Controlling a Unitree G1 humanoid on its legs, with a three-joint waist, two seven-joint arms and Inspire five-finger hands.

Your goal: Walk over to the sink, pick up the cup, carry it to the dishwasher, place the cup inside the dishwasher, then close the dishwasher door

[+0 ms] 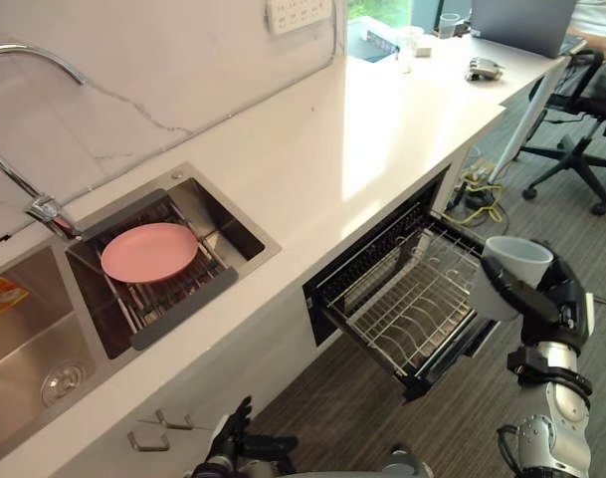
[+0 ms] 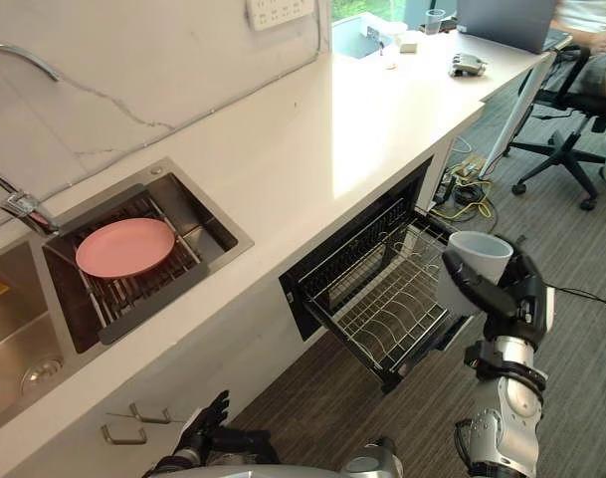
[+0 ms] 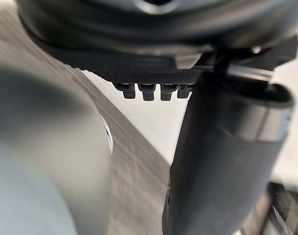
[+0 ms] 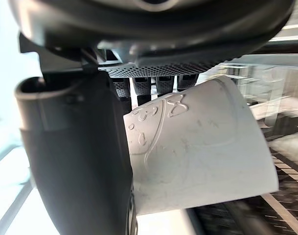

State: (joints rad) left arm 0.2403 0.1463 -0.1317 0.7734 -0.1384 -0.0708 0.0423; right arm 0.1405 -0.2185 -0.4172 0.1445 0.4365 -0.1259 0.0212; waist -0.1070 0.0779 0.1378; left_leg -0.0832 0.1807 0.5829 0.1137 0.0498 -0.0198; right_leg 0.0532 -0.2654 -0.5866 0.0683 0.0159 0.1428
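A white cup [image 1: 515, 265] with a raised pattern on its side [image 4: 197, 147] is held upright in my right hand [image 1: 543, 307], whose fingers and thumb curl round it. It hangs above the floor just right of the open dishwasher [image 1: 402, 299], beside the pulled-out wire rack [image 2: 392, 299]. The dishwasher door is down under the rack. My left hand [image 1: 228, 443] hangs low by the cabinet front with relaxed fingers [image 3: 149, 90] and holds nothing.
The white counter [image 1: 362, 129] runs from the sink [image 1: 173, 264], where a pink plate [image 1: 148, 251] lies on a rack, to a desk with a laptop [image 1: 521, 22]. A black office chair [image 1: 581, 139] with a seated person stands at the right. Cables [image 1: 477, 194] lie on the floor.
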